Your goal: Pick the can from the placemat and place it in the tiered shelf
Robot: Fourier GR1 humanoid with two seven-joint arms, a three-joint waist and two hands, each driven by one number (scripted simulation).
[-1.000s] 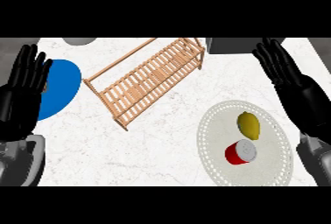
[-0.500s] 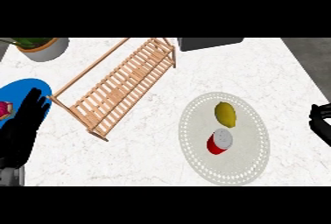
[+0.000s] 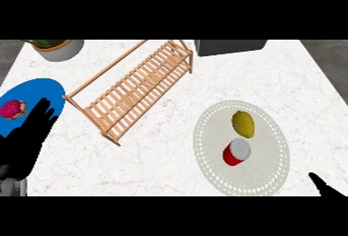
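White marble table (image 3: 170, 156): the red can (image 3: 236, 152) stands ungrasped on the round placemat (image 3: 272, 170), just beside a lemon (image 3: 243, 123) and well apart from the wooden tiered shelf (image 3: 136, 90). The left hand (image 3: 31, 138) rests spread at the left edge. The right hand (image 3: 329, 189) barely shows, so its state cannot be told.

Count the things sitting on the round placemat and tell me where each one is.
2. The red can sits near the middle of the placemat; the yellow fruit lies just beyond it, toward the far edge. The whole placemat shows, so nothing seems hidden.
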